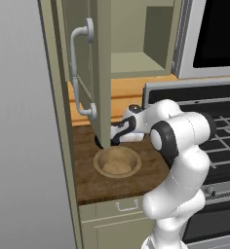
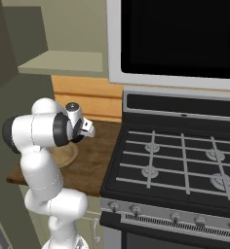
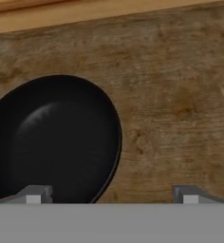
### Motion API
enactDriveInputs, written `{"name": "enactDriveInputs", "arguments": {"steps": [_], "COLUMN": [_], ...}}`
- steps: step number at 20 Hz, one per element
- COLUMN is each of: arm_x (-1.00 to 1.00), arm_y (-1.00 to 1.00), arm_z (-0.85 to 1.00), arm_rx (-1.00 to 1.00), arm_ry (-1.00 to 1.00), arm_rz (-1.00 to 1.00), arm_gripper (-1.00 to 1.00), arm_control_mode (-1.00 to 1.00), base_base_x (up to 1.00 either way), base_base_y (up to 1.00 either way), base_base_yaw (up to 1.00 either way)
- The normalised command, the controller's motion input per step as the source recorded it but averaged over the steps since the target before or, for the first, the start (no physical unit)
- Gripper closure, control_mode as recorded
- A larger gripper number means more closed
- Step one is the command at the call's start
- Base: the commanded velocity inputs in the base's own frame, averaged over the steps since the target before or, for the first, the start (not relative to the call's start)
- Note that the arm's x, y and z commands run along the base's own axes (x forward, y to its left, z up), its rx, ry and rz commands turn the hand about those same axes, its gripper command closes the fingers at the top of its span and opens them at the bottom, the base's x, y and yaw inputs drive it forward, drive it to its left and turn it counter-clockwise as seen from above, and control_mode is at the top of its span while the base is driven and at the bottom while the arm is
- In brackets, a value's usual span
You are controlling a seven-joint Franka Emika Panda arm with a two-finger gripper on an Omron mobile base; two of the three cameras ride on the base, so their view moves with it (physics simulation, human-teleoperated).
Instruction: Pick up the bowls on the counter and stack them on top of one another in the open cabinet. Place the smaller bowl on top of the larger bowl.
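The small black bowl (image 3: 57, 142) lies on the dark wood-grain counter (image 3: 180, 104), left of centre in the hand view. My gripper (image 3: 111, 195) hovers open just above it, one fingertip over the bowl's inside and the other over bare counter, so the bowl's right rim lies between them. In the left base view the gripper (image 1: 118, 137) points down behind the cabinet door, where a sliver of the black bowl (image 1: 98, 142) peeks out. The wide tan bowl (image 1: 117, 162) sits on the counter (image 1: 102, 187) just in front. The open cabinet (image 1: 136, 61) shows an empty shelf above.
The cabinet's open door (image 1: 95, 68), with its curved grey handle (image 1: 80, 73), stands close to the left of the gripper. The black stove (image 2: 185, 160) with grates borders the counter on the right. A microwave (image 2: 180, 39) hangs above the stove. A drawer (image 1: 122, 206) sits under the counter.
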Motion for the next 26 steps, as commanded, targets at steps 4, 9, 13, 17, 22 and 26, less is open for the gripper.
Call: {"name": "enactDriveInputs", "arguments": {"steps": [4, 9, 13, 17, 22, 26], "arm_x": [0.21, 0.13, 0.05, 0.1, 0.1, 0.0], "arm_y": [0.0, 0.04, 0.08, 0.11, 0.04, 0.0], "arm_z": [-0.13, -0.17, -0.26, -0.21, -0.08, 0.0], "arm_rx": [0.0, 0.0, 0.0, 0.0, 0.0, 0.0], "arm_ry": [0.0, 0.0, 0.0, 0.0, 0.0, 0.0], "arm_rz": [0.0, 0.0, 0.0, 0.0, 0.0, 0.0], "arm_gripper": [-1.0, -1.0, -1.0, 1.0, 1.0, 1.0], "arm_control_mode": [-1.0, -1.0, -1.0, -1.0, -1.0, -1.0], "base_base_x": [0.0, 0.0, 0.0, 0.0, 0.0, 0.0], "base_base_y": [0.0, 0.0, 0.0, 0.0, 0.0, 0.0], "base_base_yaw": [0.0, 0.0, 0.0, 0.0, 0.0, 0.0]}}
